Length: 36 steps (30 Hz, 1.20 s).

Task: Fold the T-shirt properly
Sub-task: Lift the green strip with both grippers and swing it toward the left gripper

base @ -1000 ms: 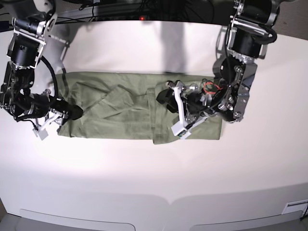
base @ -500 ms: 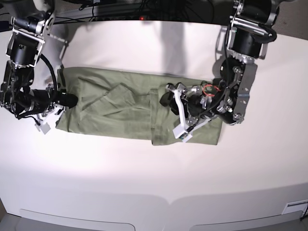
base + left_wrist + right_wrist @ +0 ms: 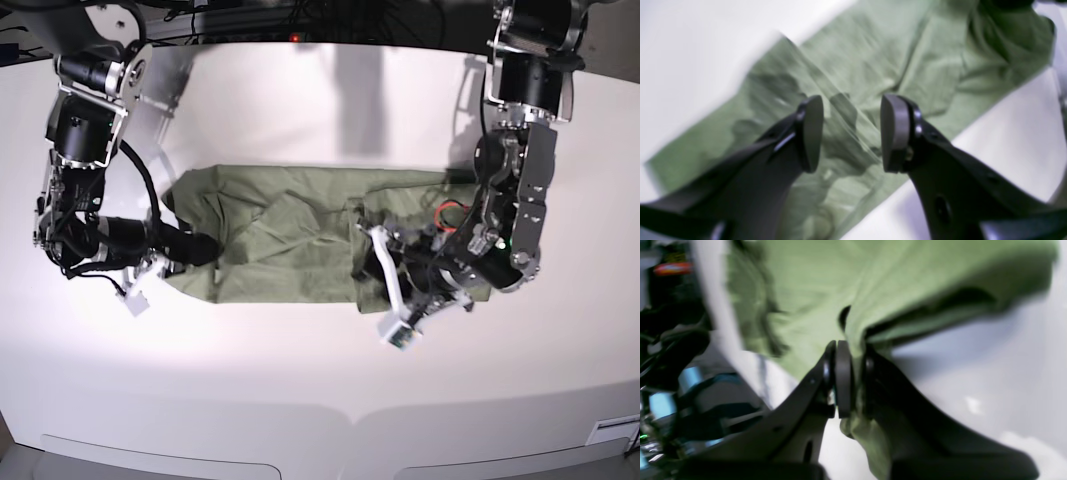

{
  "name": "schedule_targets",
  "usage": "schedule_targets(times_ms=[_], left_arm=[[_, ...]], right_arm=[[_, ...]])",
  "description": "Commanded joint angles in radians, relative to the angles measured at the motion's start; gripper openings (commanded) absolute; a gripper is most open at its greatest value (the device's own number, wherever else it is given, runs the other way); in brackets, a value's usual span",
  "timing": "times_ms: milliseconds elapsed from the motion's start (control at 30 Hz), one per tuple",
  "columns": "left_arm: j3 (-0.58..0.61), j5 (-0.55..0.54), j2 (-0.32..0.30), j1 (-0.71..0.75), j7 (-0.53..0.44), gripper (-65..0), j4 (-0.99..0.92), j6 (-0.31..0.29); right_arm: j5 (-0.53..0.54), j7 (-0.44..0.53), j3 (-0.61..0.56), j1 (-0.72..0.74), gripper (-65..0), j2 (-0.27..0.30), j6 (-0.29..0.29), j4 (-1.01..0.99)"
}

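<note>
The left tool [image 3: 851, 133] hovers with pads apart above the rumpled T-shirt [image 3: 290, 235] (its right end) on the white worktop [image 3: 300, 370]; farther along, the right tool [image 3: 853, 380] clamps the shirt's opposite edge.

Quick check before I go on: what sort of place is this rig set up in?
Probably a lab or test bench, not a home: a bare white table, two robot arms fixed at its far edge, loose cables behind them, and one green T-shirt laid out to fold.
</note>
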Motion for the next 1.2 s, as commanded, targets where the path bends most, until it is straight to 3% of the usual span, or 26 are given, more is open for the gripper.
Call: schedule_targets(times_ms=[0,100,233,367,500,733,833,1033,1167], left_arm=[[-0.004,0.048,-0.008,-0.025,-0.031,-37.5,0.056,0.031],[-0.004,0.194,-0.037,-0.020,-0.032,-37.5,0.132,0.117],[-0.004,0.261,-0.097,0.027,-0.034,-37.5,0.126,0.124],[-0.004,0.260,-0.150,0.091,-0.032,-39.1,0.124,0.130],[-0.004,0.260,-0.180,0.119,-0.031,-49.6,0.080,0.130],[-0.004,0.261,-0.180,0.118,-0.050,-50.0,-0.022,0.134],[-0.004,0.263,-0.180,0.118,-0.047,-46.6,-0.035,0.134],[-0.004,0.402,-0.180,0.081,0.021,-33.9,-0.034,0.177],[-0.004,0.452,-0.183,0.072,0.015,-33.4,-0.034,0.206]], right_arm=[[0.060,-0.007,0.001,0.042,-65.0,0.006,0.007,0.015],[0.124,-0.007,0.001,0.074,-65.0,0.006,0.007,0.015],[0.162,-0.007,0.001,0.113,-65.0,0.006,0.007,0.015],[0.163,-0.007,0.001,0.150,-65.0,-0.006,0.007,0.015],[0.164,-0.007,0.001,0.180,-65.0,-0.045,0.007,0.015],[0.164,-0.007,-0.047,0.201,-65.0,-0.129,0.007,0.015],[0.163,-0.007,-0.086,0.205,-65.0,-0.177,0.007,0.015],[0.163,-0.007,-0.132,0.216,-65.0,-0.278,0.007,0.015],[0.163,-0.007,-0.156,0.221,-65.0,-0.332,0.007,0.015]])
